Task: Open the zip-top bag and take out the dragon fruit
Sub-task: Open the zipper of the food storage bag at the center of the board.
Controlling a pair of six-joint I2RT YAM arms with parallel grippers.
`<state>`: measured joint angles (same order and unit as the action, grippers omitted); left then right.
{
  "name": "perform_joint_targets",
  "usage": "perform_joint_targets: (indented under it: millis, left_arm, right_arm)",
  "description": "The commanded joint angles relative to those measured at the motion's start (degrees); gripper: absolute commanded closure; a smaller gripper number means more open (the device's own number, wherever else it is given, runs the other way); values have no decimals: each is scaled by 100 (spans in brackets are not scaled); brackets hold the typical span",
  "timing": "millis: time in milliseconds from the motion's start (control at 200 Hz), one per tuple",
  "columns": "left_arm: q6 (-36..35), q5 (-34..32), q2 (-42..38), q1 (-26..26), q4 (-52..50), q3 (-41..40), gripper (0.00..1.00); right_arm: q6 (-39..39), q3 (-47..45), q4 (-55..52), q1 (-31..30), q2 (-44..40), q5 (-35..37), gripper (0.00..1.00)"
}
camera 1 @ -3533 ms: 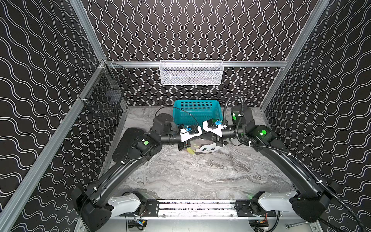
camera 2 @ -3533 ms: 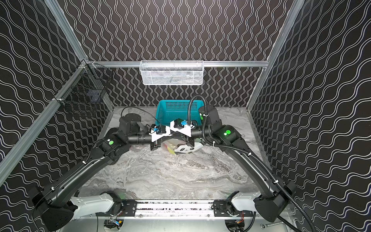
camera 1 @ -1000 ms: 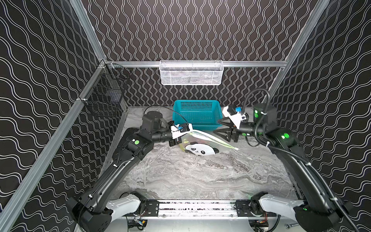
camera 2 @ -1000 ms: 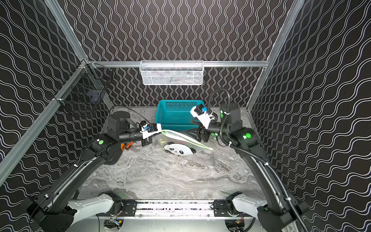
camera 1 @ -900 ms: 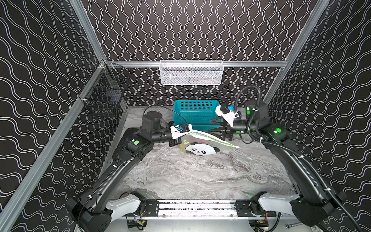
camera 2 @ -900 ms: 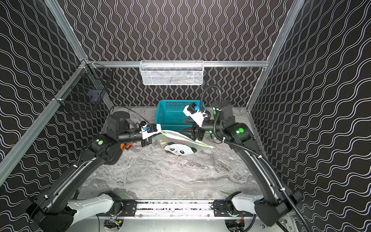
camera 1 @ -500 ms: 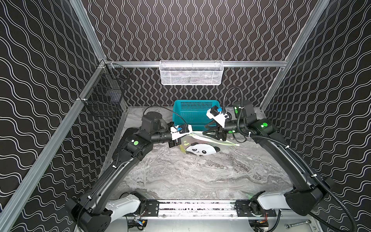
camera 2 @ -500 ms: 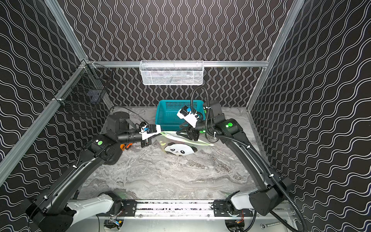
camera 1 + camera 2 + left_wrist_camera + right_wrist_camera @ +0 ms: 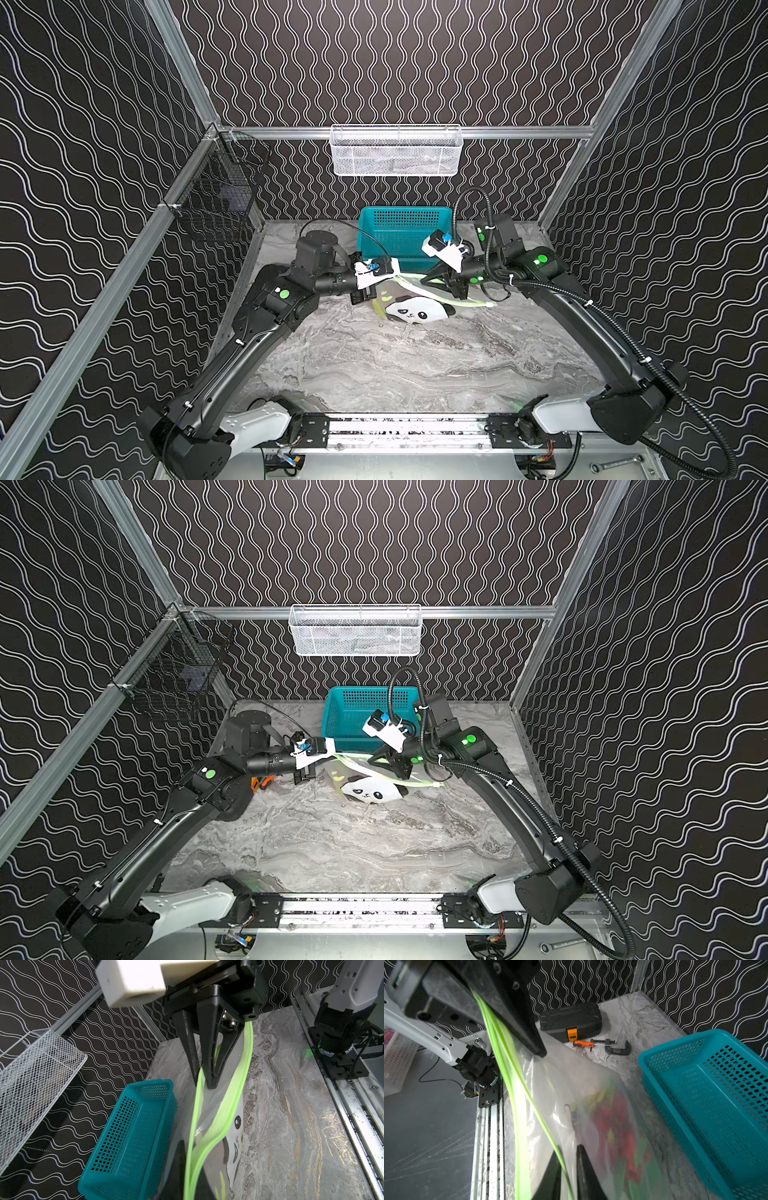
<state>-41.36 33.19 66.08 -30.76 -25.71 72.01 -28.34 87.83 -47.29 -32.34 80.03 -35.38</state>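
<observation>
My left gripper (image 9: pixel 538 1052) is clenched on one end of the lime-green zip strip (image 9: pixel 228 1109) of the zip-top bag (image 9: pixel 415 309). My right gripper (image 9: pixel 204 1083) is open around one lip of that strip, further along. In the left wrist view the two green lips stand apart. The bag's top hangs between the two arms, and its panda-printed body rests on the marble table (image 9: pixel 395 365), just in front of the teal basket (image 9: pixel 403 232). The dragon fruit (image 9: pixel 618 1126) shows as a red-and-green blur inside the bag.
</observation>
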Motion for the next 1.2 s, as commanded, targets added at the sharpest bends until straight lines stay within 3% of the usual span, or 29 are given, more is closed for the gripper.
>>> perform_joint_targets:
  millis: [0,140,300,445,560,701,846,936,1026,1196]
  left_arm:
    - [-106,-5,-3,-2,125,68,100]
    - [-72,-22,-30,-8,119,10,100]
    - [221,-198,-52,-5,306,-29,100]
    - [1286,-808,-164,1,681,-27,25]
    - [2200,-1489,-365,29,497,81,2]
    - [3974,-2684,-591,72,-344,569,1]
    - [5521,-2618,-570,75,-1837,1350,6]
    - [6546,-2362,-548,72,-2487,1568,20]
    - [7200,-2101,-470,71,-3105,1776,31]
    - [7500,-2147,-279,78,-4253,2494,47]
  right_arm:
    - [-36,191,-450,-129,-34,437,97]
    - [655,403,65,-220,-214,933,100]
    - [2086,396,1041,-230,-287,578,100]
    - [3434,465,1920,-331,-125,432,100]
    - [4067,850,2205,-399,104,620,100]
    - [4668,1298,2422,-493,354,986,100]
    - [4838,1777,2441,-746,615,1534,100]
    - [4908,2035,2409,-918,789,1885,100]
    - [4992,2194,2360,-1102,917,2415,100]
    - [5418,1923,2729,-1308,932,3116,100]
